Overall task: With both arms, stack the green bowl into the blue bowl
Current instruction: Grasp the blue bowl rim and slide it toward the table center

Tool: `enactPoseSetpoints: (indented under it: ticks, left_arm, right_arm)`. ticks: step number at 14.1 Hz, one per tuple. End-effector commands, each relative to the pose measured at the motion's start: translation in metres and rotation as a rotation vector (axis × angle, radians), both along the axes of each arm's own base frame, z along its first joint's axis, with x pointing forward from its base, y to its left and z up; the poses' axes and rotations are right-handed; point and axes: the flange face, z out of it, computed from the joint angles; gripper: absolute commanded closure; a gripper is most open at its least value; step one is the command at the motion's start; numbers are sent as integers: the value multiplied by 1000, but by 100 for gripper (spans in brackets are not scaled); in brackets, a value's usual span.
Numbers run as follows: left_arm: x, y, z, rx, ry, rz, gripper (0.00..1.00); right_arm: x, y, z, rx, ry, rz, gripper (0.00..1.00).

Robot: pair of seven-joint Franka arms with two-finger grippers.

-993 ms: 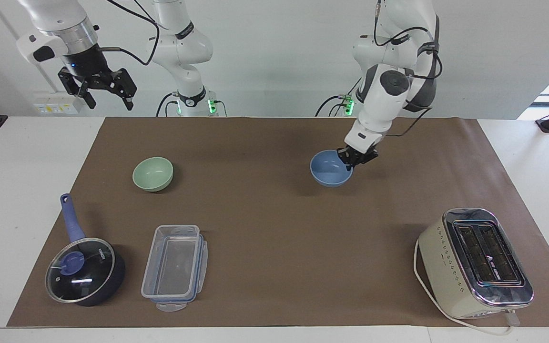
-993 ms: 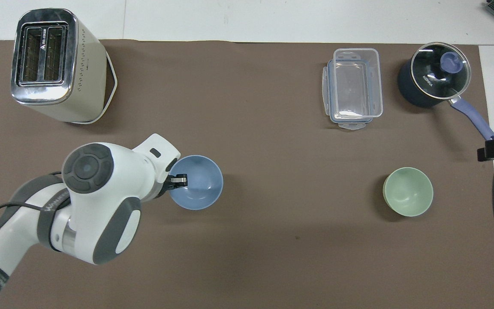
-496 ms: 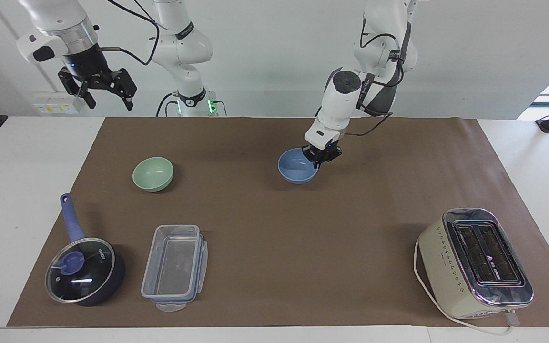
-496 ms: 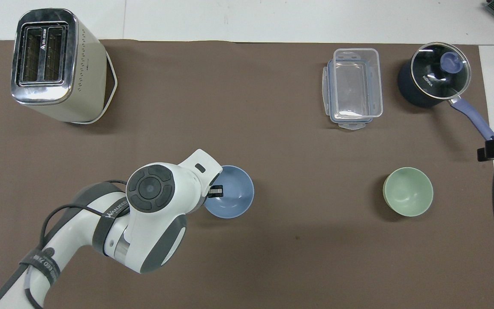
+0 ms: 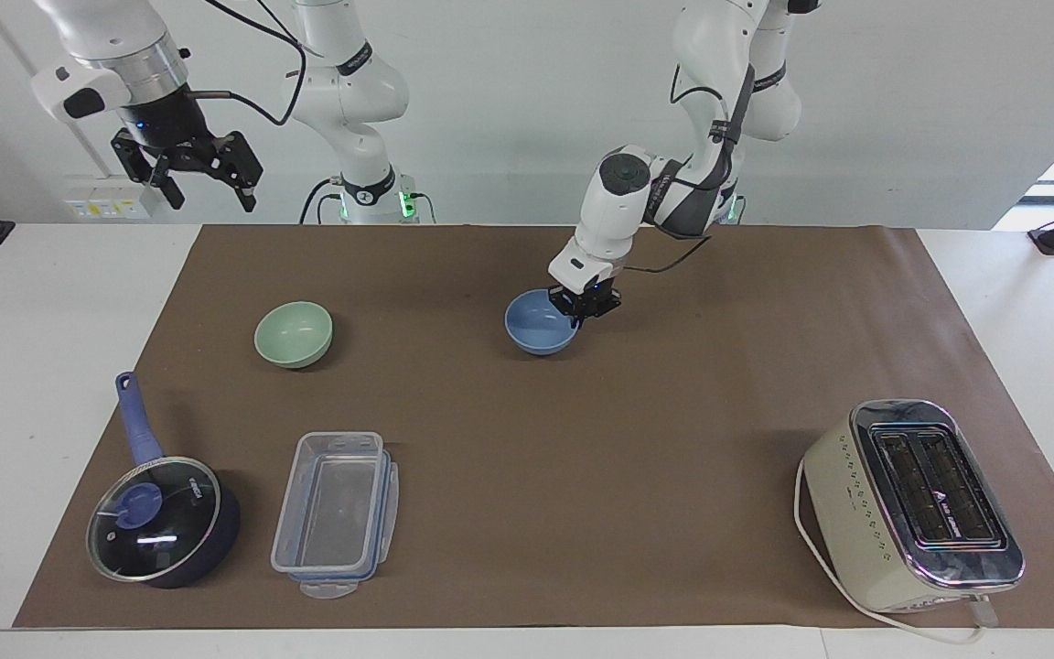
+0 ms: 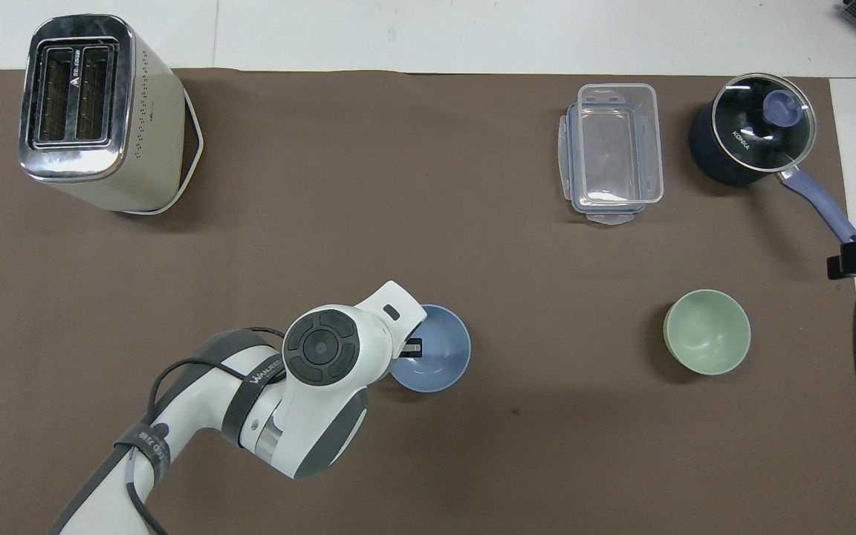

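left gripper clamped on blue bowl rim, mid-mat | green bowl toward right arm's end, well apart from blue bowl | right gripper open, raised, waiting; nearer arm for green bowl

Left tool clamped, low — right tool raised, spread wide.
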Motion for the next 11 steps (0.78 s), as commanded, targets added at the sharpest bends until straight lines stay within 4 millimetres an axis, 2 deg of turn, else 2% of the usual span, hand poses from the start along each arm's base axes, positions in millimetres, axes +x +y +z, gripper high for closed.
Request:
enactPoseSetpoints:
  ticks: [1, 2, 3, 4, 5, 7, 9, 11]
  left_arm:
    - [0, 2, 3, -19, -1, 10, 100]
    - [0, 2, 2, -18, 4, 12, 96]
    - [0, 2, 2, -18, 4, 12, 54]
    - [0, 2, 3, -16, 5, 7, 21]
    - [1, 2, 4, -17, 3, -1, 0]
    - [6, 6, 15, -22, -7, -46, 0]
    - [11, 20, 42, -17, -7, -93, 0]
    - [31, 60, 73, -11, -9, -126, 0]
  right_arm:
    - [0, 2, 4, 3, -2, -8, 0]
    - [0, 2, 3, 3, 0, -8, 0]
    - [0, 2, 3, 3, 0, -7, 0]
    - [0, 2, 3, 3, 0, -7, 0]
    - [0, 2, 3, 3, 0, -7, 0]
    - [0, 2, 3, 3, 0, -7, 0]
    - [0, 2, 3, 3, 0, -7, 0]
    - [-1, -3, 3, 1, 0, -16, 0]
